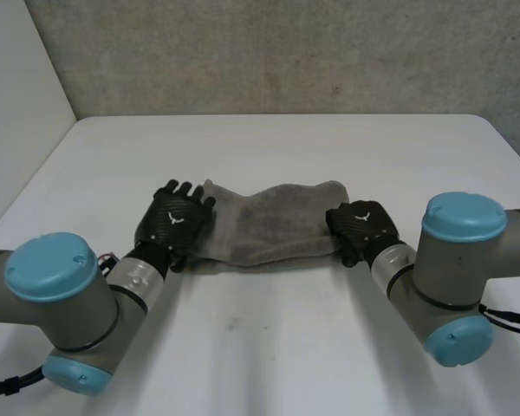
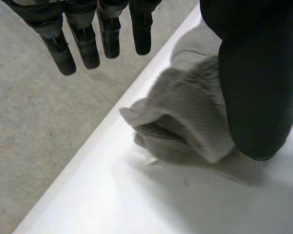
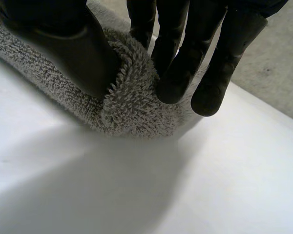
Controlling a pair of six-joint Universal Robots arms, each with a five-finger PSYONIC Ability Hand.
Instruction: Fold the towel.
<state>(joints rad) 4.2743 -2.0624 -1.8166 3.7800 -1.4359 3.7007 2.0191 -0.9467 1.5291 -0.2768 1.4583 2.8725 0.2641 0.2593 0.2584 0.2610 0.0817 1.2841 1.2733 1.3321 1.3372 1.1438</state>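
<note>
Your right hand pinches the towel's right end between thumb and fingers, apparently to lift it. Your left hand, fingers straight and wide, lays its thumb on the other end.

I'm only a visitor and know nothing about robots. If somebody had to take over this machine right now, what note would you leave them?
Left hand: open, with straight fingers clear of the cloth and the thumb at the towel's left end, which is bunched up.
Right hand: shut on the towel, pinching its right end between thumb and fingers.
Towel: lies rumpled across the middle of the white table, between the two hands.
Done: one end is gripped. The cloth looks doubled over, but not neatly.
Left: probably carry the right hand's end over to the left to make the fold, then flatten it.
</note>
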